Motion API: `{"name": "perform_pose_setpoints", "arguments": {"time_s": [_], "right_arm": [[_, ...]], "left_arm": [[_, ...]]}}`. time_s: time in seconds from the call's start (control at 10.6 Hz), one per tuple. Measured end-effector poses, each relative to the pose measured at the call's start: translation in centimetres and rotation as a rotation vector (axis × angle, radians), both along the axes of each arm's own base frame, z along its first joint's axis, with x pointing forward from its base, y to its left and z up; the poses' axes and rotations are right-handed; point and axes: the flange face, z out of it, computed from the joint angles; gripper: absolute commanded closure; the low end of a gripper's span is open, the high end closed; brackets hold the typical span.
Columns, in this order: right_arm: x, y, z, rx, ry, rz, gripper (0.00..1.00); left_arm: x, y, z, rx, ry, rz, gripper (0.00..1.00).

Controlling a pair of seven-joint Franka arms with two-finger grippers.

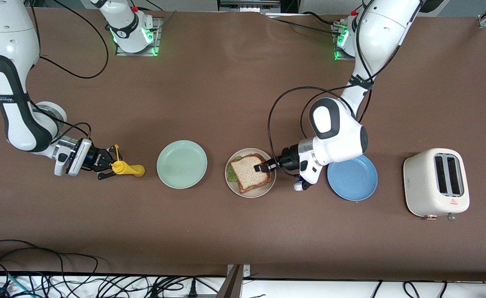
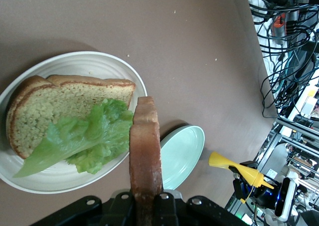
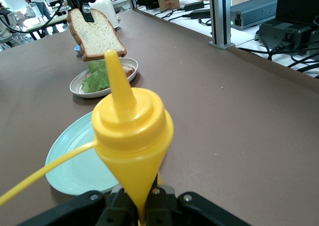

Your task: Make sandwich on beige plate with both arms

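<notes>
The beige plate [image 1: 252, 193] lies mid-table and holds a bottom bread slice [image 2: 65, 106] with a ruffled lettuce leaf [image 2: 84, 138] on it. My left gripper [image 1: 263, 167] is shut on the second bread slice [image 1: 249, 171] and holds it tilted just over the plate. That slice shows edge-on in the left wrist view [image 2: 145, 156], between the left gripper's [image 2: 145, 206] fingers. My right gripper [image 1: 109, 165] is shut on a yellow squeeze bottle [image 1: 129, 169], low over the table toward the right arm's end. The bottle fills the right wrist view [image 3: 132, 131], above the right gripper [image 3: 142, 201].
A mint green plate [image 1: 181, 164] lies between the bottle and the beige plate. A blue plate [image 1: 352, 180] lies under the left arm's wrist. A cream toaster [image 1: 435, 182] stands toward the left arm's end. Cables run along the table's near edge.
</notes>
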Motion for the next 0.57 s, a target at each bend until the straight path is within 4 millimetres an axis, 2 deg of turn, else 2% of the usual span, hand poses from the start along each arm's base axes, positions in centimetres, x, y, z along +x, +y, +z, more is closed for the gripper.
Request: {"name": "perform_pose_setpoints", "arguments": {"time_s": [0.28, 0.38, 0.47, 0.57], "right_arm": [[-1.5, 0.2, -2.2, 0.005, 0.034, 0.006, 1.0], [-1.8, 0.2, -2.8, 0.007, 0.044, 0.008, 0.71], [-1.9, 0.3, -3.0, 0.012, 0.047, 0.01, 0.04], [-1.9, 0.3, -2.9, 0.014, 0.048, 0.011, 0.0]], "left_arm": [[-0.1, 0.0, -1.1, 0.003, 0.01, -0.003, 1.0], [-0.2, -0.2, -1.1, -0.009, 0.012, 0.001, 1.0], [-0.2, -0.4, -1.0, -0.024, 0.011, 0.005, 1.0], [-0.2, -0.4, -1.0, -0.035, 0.012, 0.012, 1.0]]}}
